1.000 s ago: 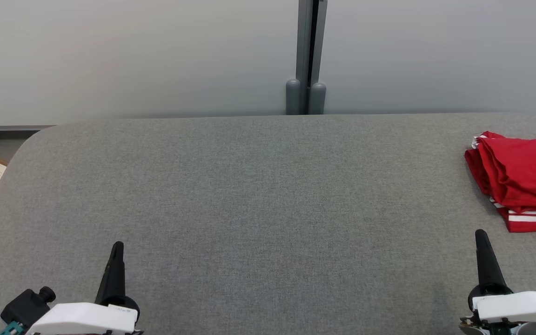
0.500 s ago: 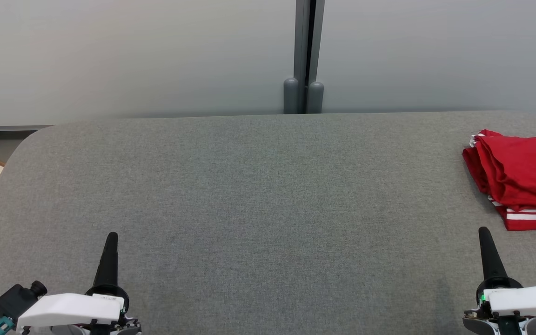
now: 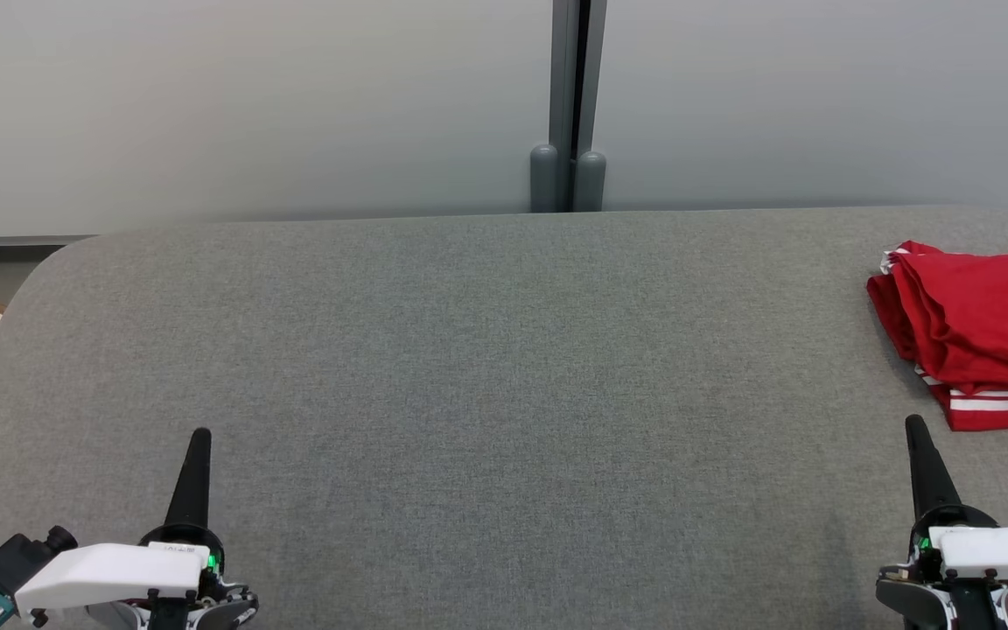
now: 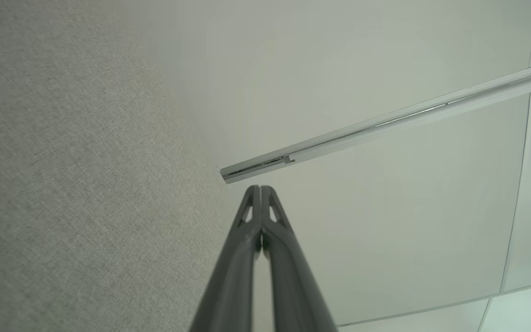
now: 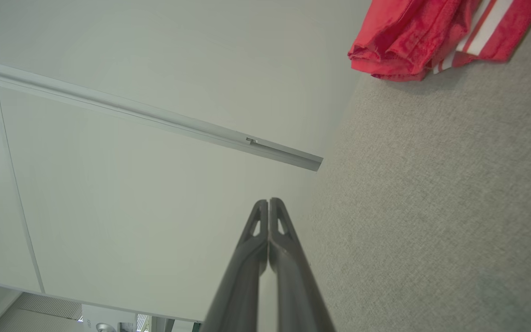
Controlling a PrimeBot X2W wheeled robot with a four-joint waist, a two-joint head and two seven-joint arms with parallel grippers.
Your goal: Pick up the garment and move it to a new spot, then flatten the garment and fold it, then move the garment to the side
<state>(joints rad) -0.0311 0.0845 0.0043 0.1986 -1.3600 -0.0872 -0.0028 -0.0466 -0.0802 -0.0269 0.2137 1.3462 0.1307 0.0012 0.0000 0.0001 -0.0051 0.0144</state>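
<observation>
Head view: garment, red with white stripes, lies bunched in soft layers on the grey fabric table, at about 3 o'clock in the frame and hard against the right edge. That edge cuts it off, so its full extent and long axis cannot be settled; the visible near border seems to run from 11 o'clock down to 5 o'clock. Right gripper sits at the 5 o'clock corner with its fingers pressed tip to tip and nothing between them, confirmed in its wrist view. Left gripper is at the 7 o'clock corner, likewise pinched together and empty. Key relation: the garment lies at roughly 1 o'clock from the right fingertips, near but apart, its striped hem being the closest part. From the left gripper it lies between 2 and 3 o'clock, well apart, with the whole bare table between. Judgement: the right arm is the nearer for any reach; it would need to part its fingers before closing on the layered edge, since a stacked pile may shed its lower folds when lifted.
</observation>
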